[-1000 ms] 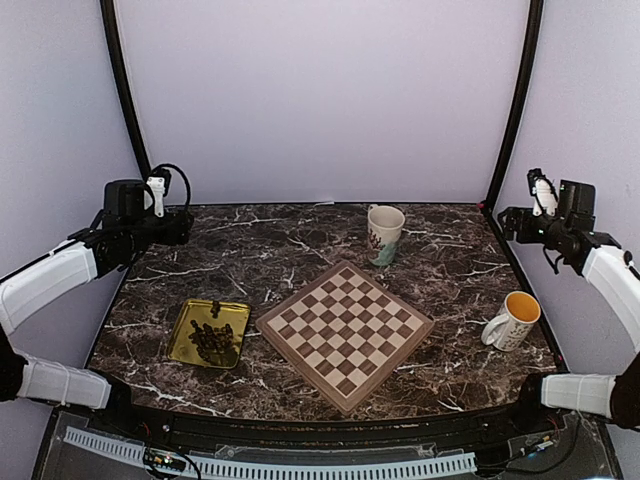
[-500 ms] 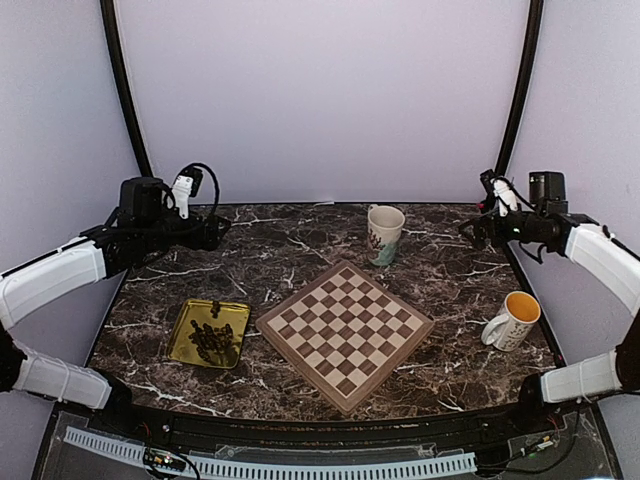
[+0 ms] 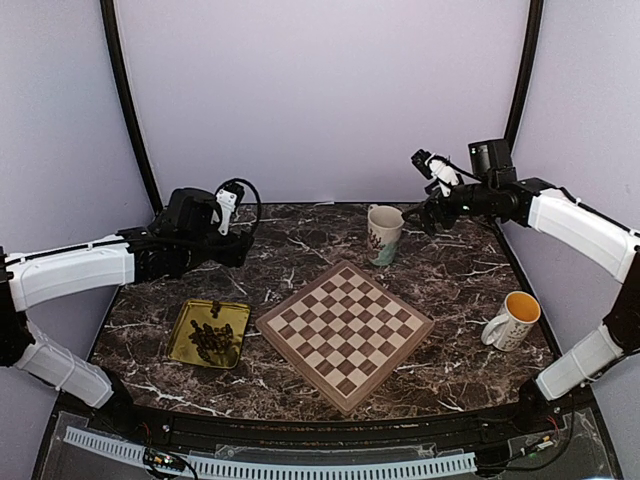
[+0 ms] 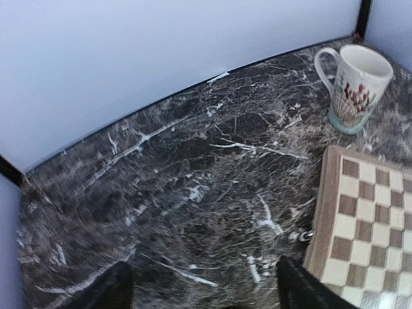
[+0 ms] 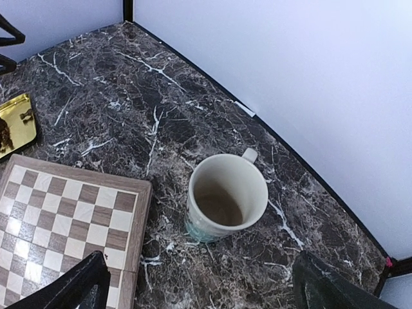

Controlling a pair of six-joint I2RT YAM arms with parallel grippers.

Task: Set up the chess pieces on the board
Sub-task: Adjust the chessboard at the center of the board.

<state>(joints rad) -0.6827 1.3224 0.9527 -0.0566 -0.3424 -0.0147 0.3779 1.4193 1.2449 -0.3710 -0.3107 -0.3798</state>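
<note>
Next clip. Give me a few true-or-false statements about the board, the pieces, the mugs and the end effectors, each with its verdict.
1. The board has no pieces on it. True.
2. The chess pieces lie in the gold tray. True.
3. Both mugs lie on their sides. False: the floral mug and the yellow-lined mug stand upright.
4. The right end effector grips the floral mug. False: it is open and clear of the mug.

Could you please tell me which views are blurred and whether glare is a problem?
Left wrist view: motion-smeared, the marble table veins streaked and the board edge soft. Right wrist view: sharp, the mug rim crisp. Top view: even, soft light, faint shadows; the gold tray shines, yet the chess pieces in it read as a dark heap.
</note>
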